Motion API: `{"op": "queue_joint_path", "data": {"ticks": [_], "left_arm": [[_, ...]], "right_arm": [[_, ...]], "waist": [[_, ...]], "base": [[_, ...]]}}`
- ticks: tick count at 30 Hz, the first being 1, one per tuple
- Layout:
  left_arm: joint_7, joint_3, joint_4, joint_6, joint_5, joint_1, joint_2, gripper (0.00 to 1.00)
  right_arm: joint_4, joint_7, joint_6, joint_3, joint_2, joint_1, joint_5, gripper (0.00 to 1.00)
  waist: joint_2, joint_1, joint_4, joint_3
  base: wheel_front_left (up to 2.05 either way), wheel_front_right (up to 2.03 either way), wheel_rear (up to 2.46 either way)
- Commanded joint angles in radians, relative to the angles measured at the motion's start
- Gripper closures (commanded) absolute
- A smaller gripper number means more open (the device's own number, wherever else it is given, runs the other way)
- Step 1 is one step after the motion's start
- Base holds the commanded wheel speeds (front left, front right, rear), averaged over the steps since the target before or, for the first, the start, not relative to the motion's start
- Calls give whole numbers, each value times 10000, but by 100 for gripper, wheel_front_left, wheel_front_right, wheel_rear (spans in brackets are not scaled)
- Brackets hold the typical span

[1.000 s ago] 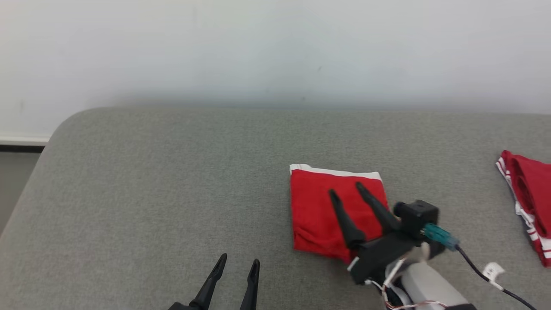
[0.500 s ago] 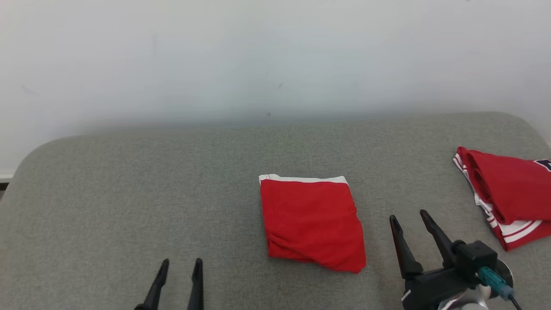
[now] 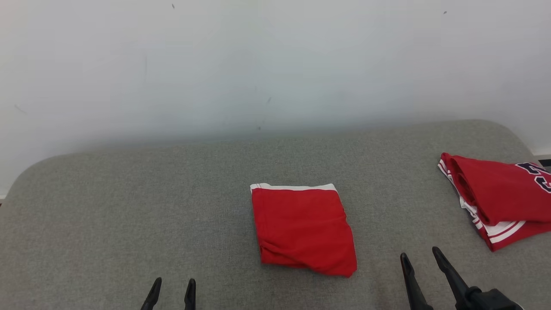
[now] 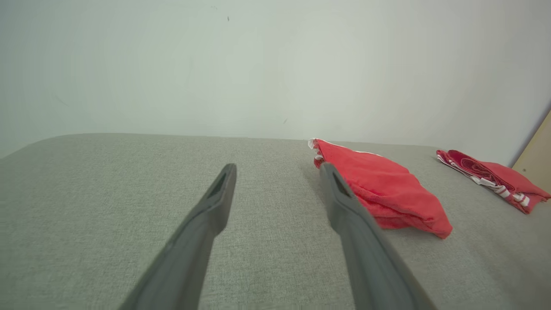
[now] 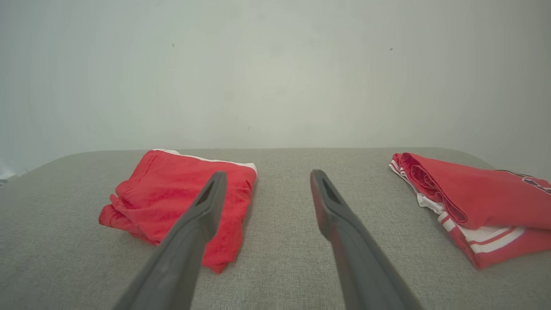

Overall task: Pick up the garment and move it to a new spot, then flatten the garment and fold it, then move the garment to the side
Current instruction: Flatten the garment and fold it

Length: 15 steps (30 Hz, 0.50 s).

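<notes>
The grey fabric-covered surface [image 3: 129, 206], rounded at its far corners, carries a folded red garment [image 3: 303, 230] with a white band along its far edge, and, well apart to the right of that garment and slightly farther back, a loosely folded red jersey [image 3: 499, 198] with white stripes.

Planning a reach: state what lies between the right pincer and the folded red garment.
Bare grey cushion lies between the right pincer and the folded red garment, shown in the head view.
</notes>
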Motion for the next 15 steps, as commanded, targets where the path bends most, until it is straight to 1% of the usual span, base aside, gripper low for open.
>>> {"op": "queue_joint_path", "data": {"ticks": [1, 15], "left_arm": [[-51, 94, -52, -54, 152, 220, -5, 0], [-51, 266, -74, -91, 491, 518, -58, 0]], "right_arm": [[-106, -42, -5, -3, 38, 176, 90, 0], [-44, -42, -5, -40, 215, 418, 135, 0]], "waist": [[-1, 1, -14, -54], [-1, 1, 108, -182]], "base": [[0, 0, 0], [0, 0, 0]]}}
